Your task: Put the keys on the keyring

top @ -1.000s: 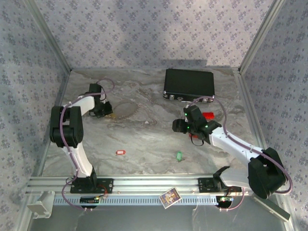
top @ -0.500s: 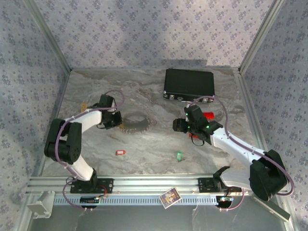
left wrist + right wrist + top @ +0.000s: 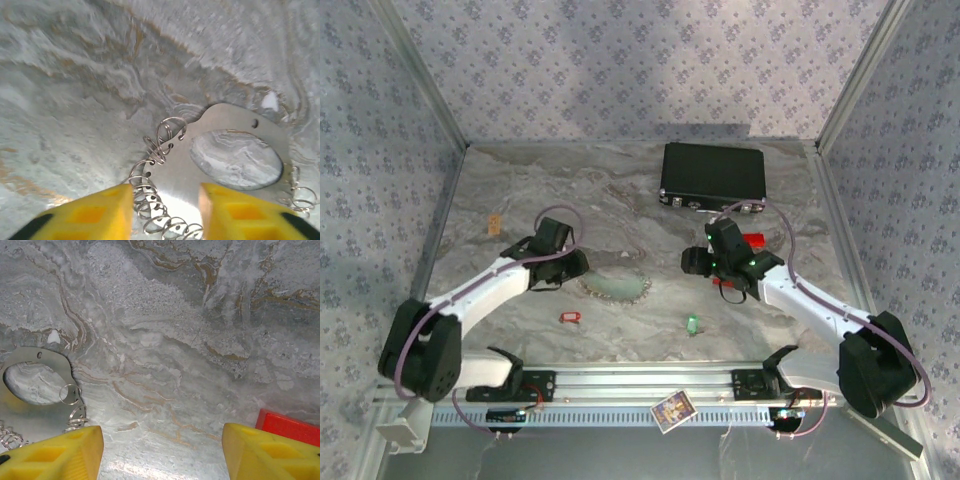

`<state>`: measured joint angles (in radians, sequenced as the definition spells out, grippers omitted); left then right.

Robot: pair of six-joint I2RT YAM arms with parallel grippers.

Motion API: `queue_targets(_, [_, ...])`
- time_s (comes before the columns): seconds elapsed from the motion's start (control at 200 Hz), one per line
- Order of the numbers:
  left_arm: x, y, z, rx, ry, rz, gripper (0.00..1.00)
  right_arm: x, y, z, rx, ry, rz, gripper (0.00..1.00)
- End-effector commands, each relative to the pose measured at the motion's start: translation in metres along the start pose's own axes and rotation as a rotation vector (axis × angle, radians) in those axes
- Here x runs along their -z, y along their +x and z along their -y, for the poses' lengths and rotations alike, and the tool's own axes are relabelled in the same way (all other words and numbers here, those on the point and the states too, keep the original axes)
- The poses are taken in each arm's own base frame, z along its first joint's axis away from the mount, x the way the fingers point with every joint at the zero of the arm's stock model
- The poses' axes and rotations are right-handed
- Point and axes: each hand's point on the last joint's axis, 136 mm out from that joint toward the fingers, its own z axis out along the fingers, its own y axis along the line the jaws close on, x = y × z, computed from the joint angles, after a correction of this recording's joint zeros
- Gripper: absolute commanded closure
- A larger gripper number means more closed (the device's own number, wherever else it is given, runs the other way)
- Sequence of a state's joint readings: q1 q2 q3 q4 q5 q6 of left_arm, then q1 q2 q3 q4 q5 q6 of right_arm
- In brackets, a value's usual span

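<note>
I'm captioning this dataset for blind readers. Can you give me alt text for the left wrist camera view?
A flat silvery keyring, an oval-holed plate with small wire rings along its edge, lies on a grey marbled table. The left gripper hovers over it, its yellow fingertips apart at the bottom of the frame, gripping nothing.

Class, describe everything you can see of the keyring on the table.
The keyring is a flat, pale silvery metal plate with one large oval cut-out and small holes near its rim. Small wire rings hang through those holes along its edge. It lies flat on the marbled table, the left end effector open above one edge; contact is unclear.
</note>
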<state>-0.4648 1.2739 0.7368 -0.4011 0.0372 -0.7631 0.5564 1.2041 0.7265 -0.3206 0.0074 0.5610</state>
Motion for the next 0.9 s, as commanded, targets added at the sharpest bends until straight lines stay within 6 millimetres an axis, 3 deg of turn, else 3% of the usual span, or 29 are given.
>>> queue_targets(0.0, [0.024,-0.014,-0.003,-0.049,-0.047,0.047,0.5,0.004,-0.005,-0.008,0.014,-0.011,-0.018,0.35])
queue_targets(0.16, [0.03,-0.019,-0.005,-0.092,-0.052,0.02,0.49,-0.002,-0.003,-0.028,0.049,-0.031,-0.072,0.35])
queue_targets(0.425, [0.036,-0.019,0.011,-0.089,0.084,0.104,0.48,-0.026,0.012,-0.072,0.039,-0.046,-0.135,0.37])
queue_targets(0.56, [0.041,-0.02,0.008,-0.093,0.086,0.139,0.48,-0.042,0.018,-0.087,0.105,-0.017,-0.192,0.47])
queue_targets(0.705, [0.048,-0.022,0.004,-0.097,0.071,0.17,0.48,-0.06,0.027,-0.098,0.216,0.079,-0.243,0.47])
queue_targets(0.77, [0.05,-0.021,0.002,-0.097,0.067,0.179,0.48,-0.064,0.022,-0.111,0.255,0.11,-0.239,0.48])
queue_targets(0.894, [0.056,-0.021,0.0,-0.095,0.07,0.203,0.48,-0.076,0.031,-0.115,0.334,0.201,-0.286,0.57])
